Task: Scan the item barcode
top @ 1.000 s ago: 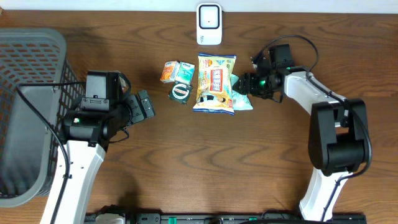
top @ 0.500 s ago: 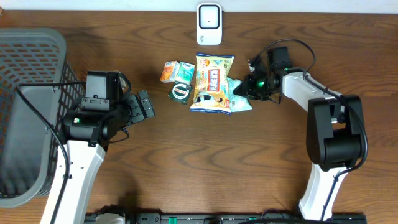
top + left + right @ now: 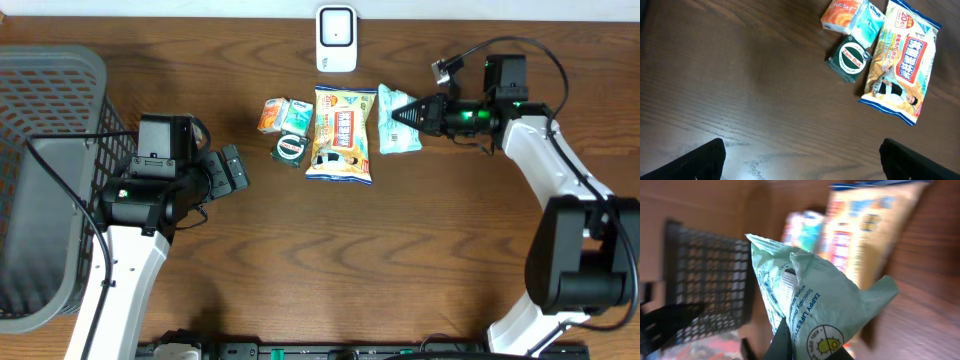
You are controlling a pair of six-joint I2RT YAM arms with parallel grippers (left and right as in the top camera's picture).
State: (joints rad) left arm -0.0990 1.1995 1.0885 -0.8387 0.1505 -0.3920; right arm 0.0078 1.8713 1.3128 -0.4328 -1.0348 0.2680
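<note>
A light green wipes packet [image 3: 398,108] hangs above the table just right of the snack bag [image 3: 343,133]. My right gripper [image 3: 404,116] is shut on its edge. In the right wrist view the packet [image 3: 812,302] fills the middle, pinched at the bottom between my dark fingers [image 3: 781,345]. The white scanner [image 3: 336,38] stands at the back centre. My left gripper [image 3: 232,172] stays open over bare wood left of the items, its fingertips [image 3: 702,161] far apart with nothing between them.
An orange packet [image 3: 270,114], a Kleenex pack [image 3: 297,116] and a green Zam-Buk tin [image 3: 289,149] lie left of the snack bag. A grey mesh basket [image 3: 40,90] stands at the far left.
My right gripper closed on the green packet, lifted it from beside the snack bag and drew it back and right. The snack bag shifted slightly. The left arm has not moved.
</note>
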